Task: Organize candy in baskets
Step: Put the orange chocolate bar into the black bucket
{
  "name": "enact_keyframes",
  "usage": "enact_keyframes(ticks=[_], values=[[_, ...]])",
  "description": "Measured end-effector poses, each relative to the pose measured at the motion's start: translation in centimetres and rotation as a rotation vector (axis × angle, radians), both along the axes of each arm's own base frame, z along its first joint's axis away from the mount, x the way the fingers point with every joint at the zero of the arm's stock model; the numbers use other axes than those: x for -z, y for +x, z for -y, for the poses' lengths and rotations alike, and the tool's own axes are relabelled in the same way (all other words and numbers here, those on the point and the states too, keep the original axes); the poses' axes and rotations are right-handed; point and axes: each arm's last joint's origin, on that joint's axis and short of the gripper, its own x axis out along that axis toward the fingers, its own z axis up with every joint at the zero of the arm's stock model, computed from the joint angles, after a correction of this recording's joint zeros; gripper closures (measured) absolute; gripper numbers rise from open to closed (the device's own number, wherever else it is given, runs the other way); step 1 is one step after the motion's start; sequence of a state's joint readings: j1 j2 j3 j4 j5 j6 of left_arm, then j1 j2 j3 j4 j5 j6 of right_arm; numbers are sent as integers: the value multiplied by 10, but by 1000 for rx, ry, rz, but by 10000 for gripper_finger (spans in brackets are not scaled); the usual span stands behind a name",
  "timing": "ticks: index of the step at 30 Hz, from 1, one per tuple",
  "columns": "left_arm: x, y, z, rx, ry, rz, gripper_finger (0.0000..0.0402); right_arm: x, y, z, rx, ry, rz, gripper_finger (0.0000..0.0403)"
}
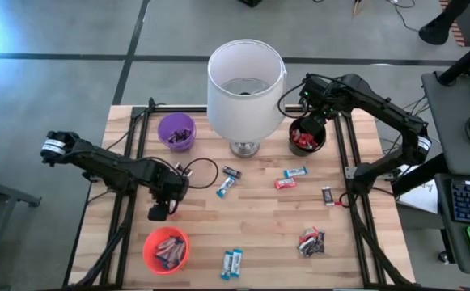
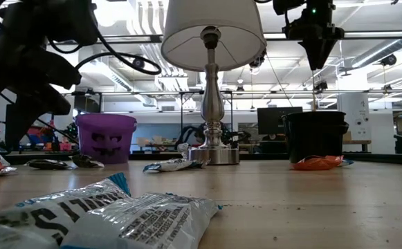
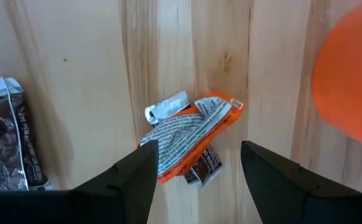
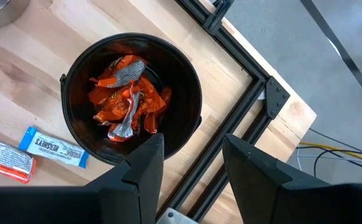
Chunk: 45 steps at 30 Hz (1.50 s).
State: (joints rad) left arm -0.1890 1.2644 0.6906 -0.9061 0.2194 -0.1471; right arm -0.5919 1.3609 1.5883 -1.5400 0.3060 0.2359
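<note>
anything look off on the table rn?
Yes: a table lamp with a big white shade stands mid-table between the purple basket and the black basket, unrelated to candy sorting. Loose candy still lies scattered across the wood. Nothing looks tipped or damaged.
</note>
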Motion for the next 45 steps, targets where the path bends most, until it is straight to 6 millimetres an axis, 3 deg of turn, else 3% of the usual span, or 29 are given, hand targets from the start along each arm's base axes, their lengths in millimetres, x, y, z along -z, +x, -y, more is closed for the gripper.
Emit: enact_keyframes(ticks=[9,23,27,36,40,45], values=[[9,2,0,-29,-14,52,192,0,0,0,0,-1,2,245],[22,-8,-1,-55,-10,-3,196,0,0,0,0,-2,4,245],[28,-8,-2,-72,6,-23,230,0,0,0,0,-3,4,245],[49,3,1,-66,-4,-170,352,0,0,0,0,-3,4,245],[39,11,3,-44,3,-123,391,0,0,0,0,-3,4,245],[15,24,4,-57,27,-30,400,0,0,0,24,-4,12,245]])
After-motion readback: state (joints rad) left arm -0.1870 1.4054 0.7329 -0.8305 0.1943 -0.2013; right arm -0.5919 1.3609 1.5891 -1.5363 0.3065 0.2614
